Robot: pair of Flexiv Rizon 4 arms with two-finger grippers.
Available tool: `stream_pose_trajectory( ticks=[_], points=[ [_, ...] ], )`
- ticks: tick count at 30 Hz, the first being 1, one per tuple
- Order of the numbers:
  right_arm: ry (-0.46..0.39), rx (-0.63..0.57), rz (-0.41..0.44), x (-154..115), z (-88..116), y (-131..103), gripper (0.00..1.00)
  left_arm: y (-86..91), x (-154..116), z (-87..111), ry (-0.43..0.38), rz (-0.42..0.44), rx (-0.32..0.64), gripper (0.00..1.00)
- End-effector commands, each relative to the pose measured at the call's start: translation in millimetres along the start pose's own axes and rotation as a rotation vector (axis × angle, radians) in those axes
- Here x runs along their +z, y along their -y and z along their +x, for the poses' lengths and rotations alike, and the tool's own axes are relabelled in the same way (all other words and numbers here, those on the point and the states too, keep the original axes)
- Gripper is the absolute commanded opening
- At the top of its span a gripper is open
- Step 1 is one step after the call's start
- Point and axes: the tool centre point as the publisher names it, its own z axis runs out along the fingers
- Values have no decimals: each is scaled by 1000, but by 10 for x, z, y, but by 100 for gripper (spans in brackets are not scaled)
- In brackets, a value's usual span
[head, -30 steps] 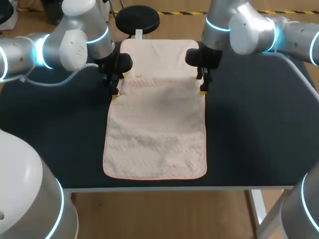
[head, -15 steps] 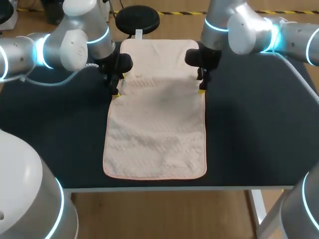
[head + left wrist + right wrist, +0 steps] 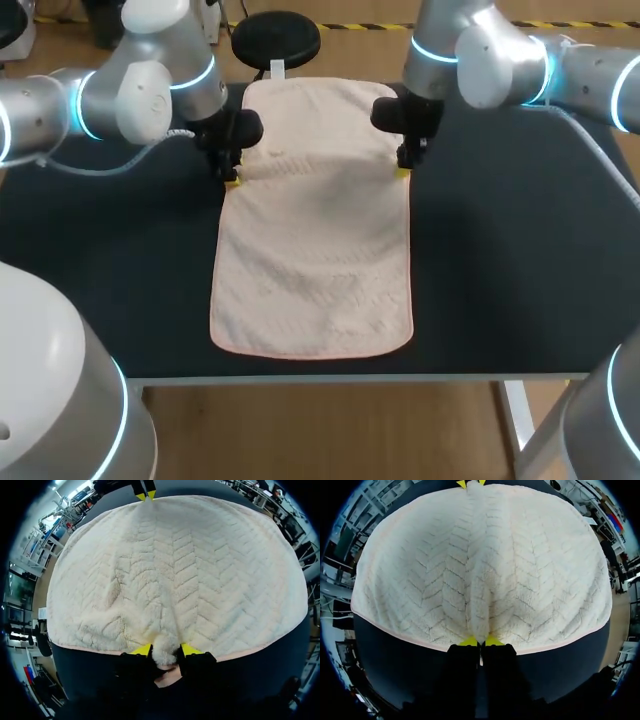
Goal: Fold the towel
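A cream towel (image 3: 315, 250) lies lengthwise on the dark table (image 3: 520, 250), with a raised ridge running across it between my two grippers. At the towel's left edge my left gripper (image 3: 232, 178) is still closing on it. In the left wrist view a bunch of the towel (image 3: 175, 570) is squeezed between the yellow tips of the left gripper (image 3: 165, 651). At the right edge stands my right gripper (image 3: 403, 171), shut on it. The right gripper (image 3: 480, 641) pinches a thin fold of towel (image 3: 480, 565) there. Each wrist view shows the other gripper's yellow tips at the towel's opposite edge.
Bare dark tabletop stretches to the left and right of the towel. The towel's near hem (image 3: 310, 352) lies close to the table's front edge (image 3: 330, 378).
The right gripper has gone from open to shut on the towel's side edge, the left is still closing, and both have shifted slightly toward the far end. The cloth between them has bunched into a ridge.
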Motion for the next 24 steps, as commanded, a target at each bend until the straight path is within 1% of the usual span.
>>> stream_pose_trajectory(
  ticks=[1, 8, 14, 20, 24],
  points=[
    [29, -4, 2, -72, 63, 15, 0, -56, 4, -24, 11, 11, -2, 0],
    [94, -20, -13, -335, 79, -18, 0, -42, -225, -43, 57, 46, -19, 0],
    [163, -43, -45, -645, 67, -71, 0, -10, -518, -107, 140, 88, -51, 0],
    [253, -46, -77, -1036, -15, -67, 0, -10, -966, -235, 263, 147, -105, 0],
    [303, -55, -106, -1334, -81, -80, 0, 30, -1267, -334, 357, 186, -160, 0]
  ],
)
